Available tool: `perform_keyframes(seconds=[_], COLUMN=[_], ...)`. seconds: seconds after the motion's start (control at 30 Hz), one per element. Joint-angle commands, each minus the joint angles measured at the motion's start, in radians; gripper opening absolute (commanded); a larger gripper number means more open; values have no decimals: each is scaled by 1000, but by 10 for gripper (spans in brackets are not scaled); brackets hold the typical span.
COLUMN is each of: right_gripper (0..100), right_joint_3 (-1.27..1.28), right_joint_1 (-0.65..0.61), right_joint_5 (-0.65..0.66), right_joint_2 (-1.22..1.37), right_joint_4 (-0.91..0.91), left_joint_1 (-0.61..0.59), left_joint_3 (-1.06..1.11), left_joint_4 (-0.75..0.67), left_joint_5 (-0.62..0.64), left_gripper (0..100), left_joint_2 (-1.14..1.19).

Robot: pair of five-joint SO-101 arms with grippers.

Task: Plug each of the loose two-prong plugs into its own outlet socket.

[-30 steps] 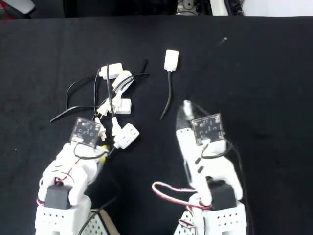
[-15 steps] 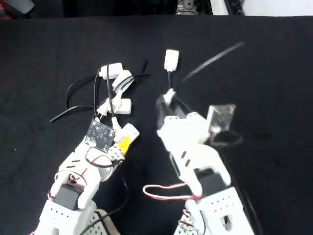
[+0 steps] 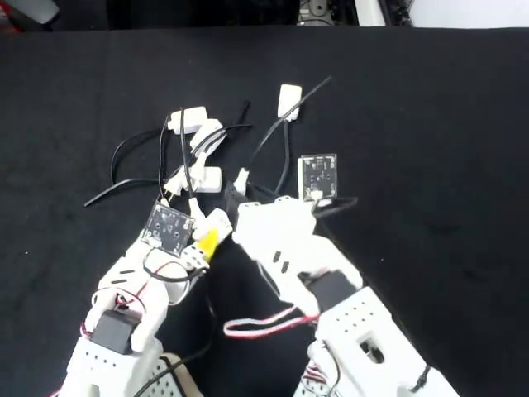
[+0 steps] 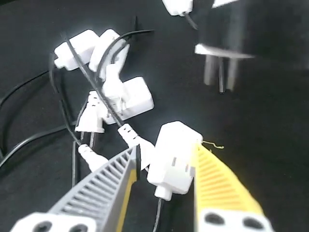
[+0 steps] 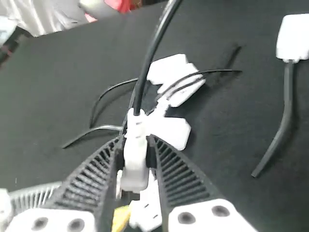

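Swung leftward, right gripper (image 3: pixel 235 197), jaws clamped on white two-prong plug with black cord (image 5: pixel 135 159), neared white plastic outlet socket (image 4: pixel 174 157), left of centre, between parted jaws of left gripper (image 4: pixel 165 149); insertion seemed next, needing prongs aligned.

I work over a table (image 3: pixel 463 124) draped in black cloth; past its far edge lie white surfaces (image 3: pixel 471 10) and dark clutter.
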Motion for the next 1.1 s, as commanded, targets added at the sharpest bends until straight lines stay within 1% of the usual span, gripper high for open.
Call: perform_keyframes(seconds=[0.0,0.1,0.17,0.3,0.37,0.43,0.53,0.63,0.8,0.9,1.07], right_gripper=[12,12,12,12,12,12,12,12,12,12,12], right_joint_3=[12,36,59,111,127,133,134,134,125,130,93], right_joint_1=[-77,-153,-164,-164,-166,-175,-219,-262,-270,-301,-313], right_joint_5=[32,31,25,25,25,23,31,32,35,92,115], right_joint_2=[-130,-249,-318,-407,-415,-414,-414,-415,-423,-423,-423], right_joint_4=[78,152,169,169,170,175,181,245,353,396,500], left_joint_1=[-8,-7,-7,30,45,50,53,44,42,39,-45], left_joint_3=[18,16,10,-41,-62,-62,-64,-68,-70,-62,-59], left_joint_4=[-14,-14,-9,81,110,110,110,110,110,110,74], left_joint_5=[31,112,132,138,138,138,138,138,138,137,137], left_gripper=[188,188,188,188,188,188,188,188,188,188,188], left_joint_2=[-6,-6,-6,-6,-6,-6,-8,-8,-8,-8,-8])
